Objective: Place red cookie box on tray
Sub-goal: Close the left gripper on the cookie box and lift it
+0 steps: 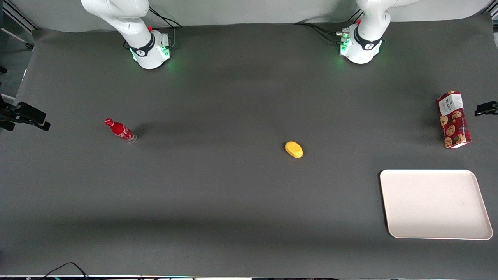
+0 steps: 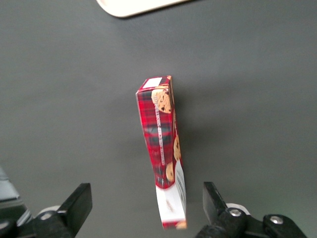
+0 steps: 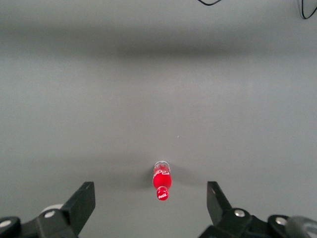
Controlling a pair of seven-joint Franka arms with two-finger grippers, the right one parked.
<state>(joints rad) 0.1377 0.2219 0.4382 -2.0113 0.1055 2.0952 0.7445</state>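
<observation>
Left wrist view gives us the best seat: the gripper hangs above the table with its jaws spread wide and nothing between them yet; the red cookie box lies on the dark mat directly below, running lengthwise away from the jaws, its white-label end sitting right in the gap and its other end pointing toward the tray; box and tray are well apart, with bare mat between them.

From the front view the red cookie box lies at the working arm's end of the table, farther from the camera than the tray; the gripper's black fingertips show at the right edge there, beside the box; a yellow fruit and a small red bottle sit well off toward the parked arm's end, no bother at all.

Handling, as I read it: a light cardboard carton, stiff enough along its length but likely to dent under a hard squeeze; the printed skin looks a touch slick; best bet is pinching across the narrow width near the middle, so it doesn't tip when lifted; the jaws look wide enough to straddle it.
</observation>
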